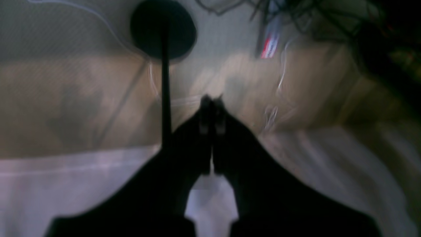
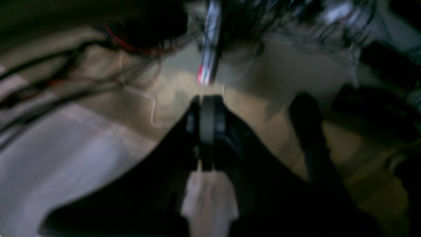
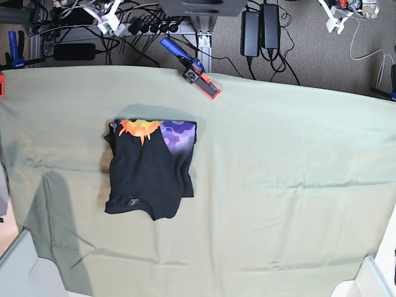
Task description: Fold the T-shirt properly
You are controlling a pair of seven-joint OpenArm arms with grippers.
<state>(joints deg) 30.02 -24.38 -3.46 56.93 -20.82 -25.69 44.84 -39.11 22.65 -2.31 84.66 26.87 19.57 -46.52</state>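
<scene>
Left gripper: the jaws are meeting at the tips in the left wrist view, with nothing showing between them; the picture is blurring.
Right gripper: the two fingers are closing together around a grey strip; whether that strip is a pad or something held cannot be told from this blurred view.
Gripper surroundings: both wrist cameras are looking past the pale cloth edge toward floor and cables; neither is showing the shirt, and only parts of both arms are appearing at the top edge of the base view.
T-shirt: it is lying on the pale green cloth, left of centre in the base view, already folded into a compact upright rectangle.
Print: an orange, yellow and purple band is showing along the far edge of the bundle; the rest is showing plain black.
Long axis: it is running from the far edge of the table toward the near edge, with a slightly ragged, curved hem at the near end.
Nearer arm: judged from the rig layout, the left arm is working the side on which the shirt lies, so it is the nearer one; the right arm would be reaching across.
Direction from fingers: it cannot be fixed, since no view is showing gripper and shirt together.
Task progress: judged as largely done; the uneven near hem may be calling for squaring.
Off-table items: a blue and orange clamp is gripping the far cloth edge.
</scene>
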